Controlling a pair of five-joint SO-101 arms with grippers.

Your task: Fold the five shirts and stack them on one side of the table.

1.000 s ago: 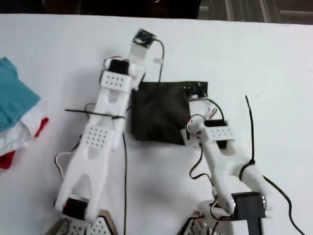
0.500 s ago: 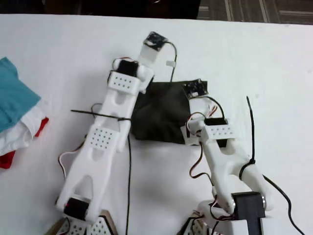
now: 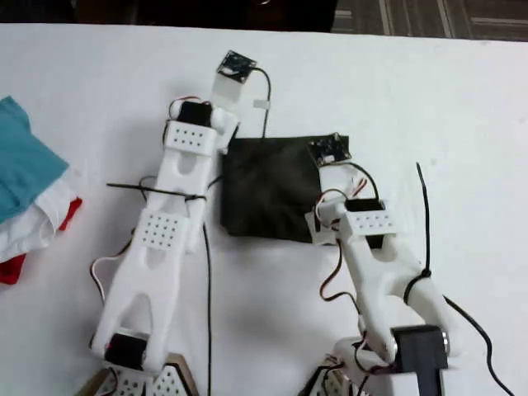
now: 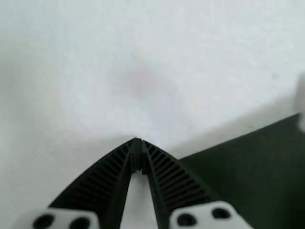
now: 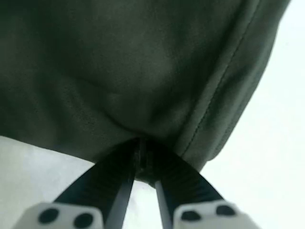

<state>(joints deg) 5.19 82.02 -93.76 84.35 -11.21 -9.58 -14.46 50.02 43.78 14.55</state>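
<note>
A folded dark green shirt point(image 3: 268, 190) lies flat on the white table point(image 3: 429, 91) between my two arms. My left gripper point(image 4: 137, 143) is shut on nothing, its tips on bare table just off the shirt's point(image 4: 248, 167) far left corner. The left arm point(image 3: 177, 190) stretches along the shirt's left edge. My right gripper point(image 5: 140, 145) is shut on the dark shirt's point(image 5: 133, 67) hemmed edge, pinching a small pucker of cloth. The right arm point(image 3: 363, 239) sits at the shirt's near right corner.
At the table's left edge is a pile of folded shirts: teal point(image 3: 25, 169) on top, white point(image 3: 37, 219) under it, red point(image 3: 12, 268) at the bottom. Loose cables point(image 3: 425, 214) trail from both arms. The table's far edge runs along the back.
The left arm swung right over the shirt's far left corner, then came back left to about where it started. The right arm and the shirt have barely moved.
</note>
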